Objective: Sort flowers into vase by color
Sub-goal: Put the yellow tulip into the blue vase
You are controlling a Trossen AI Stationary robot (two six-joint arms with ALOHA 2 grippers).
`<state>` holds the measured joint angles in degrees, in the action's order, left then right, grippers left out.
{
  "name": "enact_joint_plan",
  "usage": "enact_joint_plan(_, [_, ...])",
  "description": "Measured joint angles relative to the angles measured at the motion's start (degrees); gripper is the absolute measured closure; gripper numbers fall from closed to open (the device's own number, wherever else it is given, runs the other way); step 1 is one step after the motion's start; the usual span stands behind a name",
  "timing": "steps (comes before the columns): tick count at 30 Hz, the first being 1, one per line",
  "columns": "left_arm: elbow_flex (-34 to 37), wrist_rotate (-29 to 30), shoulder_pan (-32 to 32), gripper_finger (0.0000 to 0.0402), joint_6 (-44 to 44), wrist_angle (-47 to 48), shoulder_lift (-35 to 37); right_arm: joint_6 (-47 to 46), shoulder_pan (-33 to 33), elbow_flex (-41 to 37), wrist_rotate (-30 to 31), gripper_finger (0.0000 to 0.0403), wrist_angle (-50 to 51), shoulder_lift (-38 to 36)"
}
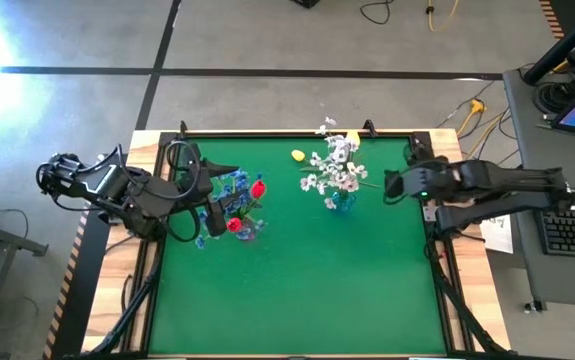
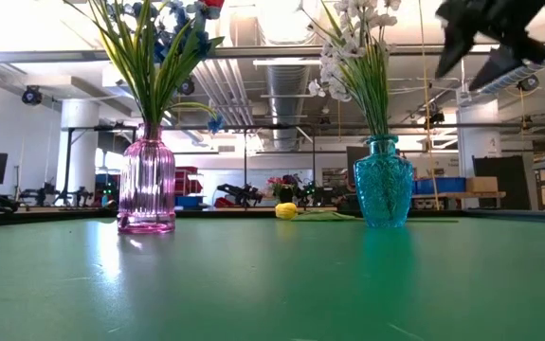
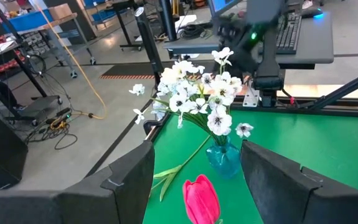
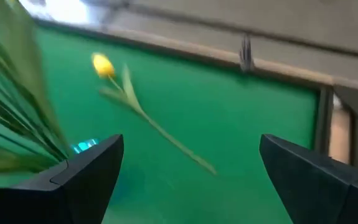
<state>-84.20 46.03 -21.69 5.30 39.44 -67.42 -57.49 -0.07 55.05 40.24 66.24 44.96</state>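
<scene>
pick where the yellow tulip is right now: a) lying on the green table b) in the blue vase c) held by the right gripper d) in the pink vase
a: the yellow tulip lies flat on the green table, behind the blue vase of white flowers, touched by neither gripper.

High view: overhead, straight down on the whole table (image 1: 297, 300). Low view: at tabletop level, facing across to the room behind. Left wrist view: faces the blue vase (image 3: 223, 158), fairly near. Right wrist view: faces the table's far edge, close. All share the green surface.
</scene>
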Motion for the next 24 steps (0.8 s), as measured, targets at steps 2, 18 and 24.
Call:
enact_joint_plan(2, [0.0,0.0,0.0,0.0177,0.0,0.0,0.0,-0.4,-1.7,-1.1,-3.5,0.0035,0.2,1.7])
enact_joint_plan(18, [0.0,-0.1,0.0,0.0177,-0.2,0.0,0.0,15.6,-17.6,-3.0,-10.6,0.0035,-0.9,4.6])
enact_joint_plan(24, [0.0,-0.1,0.0,0.0177,-0.5,0.0,0.0,23.4,-26.8,-8.6,-20.4,0.0035,-11.9,4.6])
